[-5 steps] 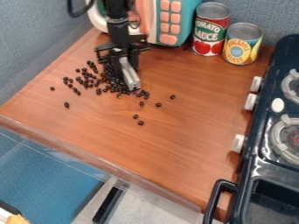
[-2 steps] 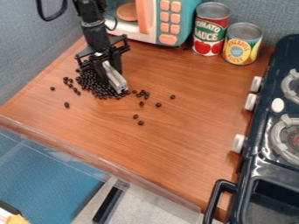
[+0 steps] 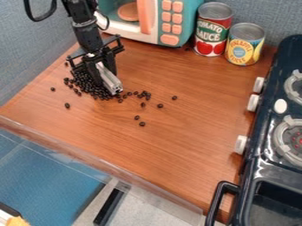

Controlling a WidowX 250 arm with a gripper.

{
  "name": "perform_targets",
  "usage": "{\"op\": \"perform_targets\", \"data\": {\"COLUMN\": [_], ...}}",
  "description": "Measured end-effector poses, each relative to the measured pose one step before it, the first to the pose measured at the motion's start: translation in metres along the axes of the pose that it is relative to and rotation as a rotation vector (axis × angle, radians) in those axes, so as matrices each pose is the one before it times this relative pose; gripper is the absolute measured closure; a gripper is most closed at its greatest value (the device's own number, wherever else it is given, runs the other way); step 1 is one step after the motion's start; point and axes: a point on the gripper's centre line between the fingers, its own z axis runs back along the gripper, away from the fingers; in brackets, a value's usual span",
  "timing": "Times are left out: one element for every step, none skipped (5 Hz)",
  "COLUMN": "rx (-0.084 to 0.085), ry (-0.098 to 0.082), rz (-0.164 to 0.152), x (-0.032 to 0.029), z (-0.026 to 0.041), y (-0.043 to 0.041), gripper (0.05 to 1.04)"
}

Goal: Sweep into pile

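Gathering seemed the step in hand: the gripper (image 3: 105, 79) pinched a silvery bar (image 3: 110, 82) against the heaped dark beans (image 3: 86, 84) on the wooden counter (image 3: 177, 145). Next, I reckoned, stray beans (image 3: 142, 124) needed herding inward.

grey-blue walls (image 3: 29, 53) edge a brown wood-grain counter (image 3: 183, 141); below lie a blue surface (image 3: 47, 181) and pale floor (image 3: 147, 207).

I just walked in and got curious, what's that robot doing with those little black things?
A robot arm has its gripper down at some black beans, with a silvery bar there too. The job is sweeping them into a pile. Most are bunched near the gripper, but some lie loose on the counter.
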Motion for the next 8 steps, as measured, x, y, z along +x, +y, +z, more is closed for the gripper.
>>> {"op": "perform_targets", "data": {"rx": [-0.0613,-0.0507,0.0370,0.0280,0.0419,0.0740,0.0797,0.0322], "ry": [0.0079,0.0228,0.0070,-0.0163,-0.0006,-0.0149,0.0178,-0.0081], "rz": [-0.1009,-0.1327,-0.1576,-0.1626,-0.1075,-0.1554,-0.0713,-0.0779], "x": [-0.03033,-0.03428,-0.03710,-0.03362,-0.01723,-0.00611,0.00149,0.01585], "z": [0.01437,0.01532,-0.01567,-0.00836,-0.01315,-0.00672,-0.01961,-0.01290], "y": [-0.02137,-0.02498,-0.01387,-0.02201,-0.00377,-0.00775,0.00519,0.00105], "gripper": [0.698,0.698,0.698,0.698,0.698,0.698,0.698,0.698]}}
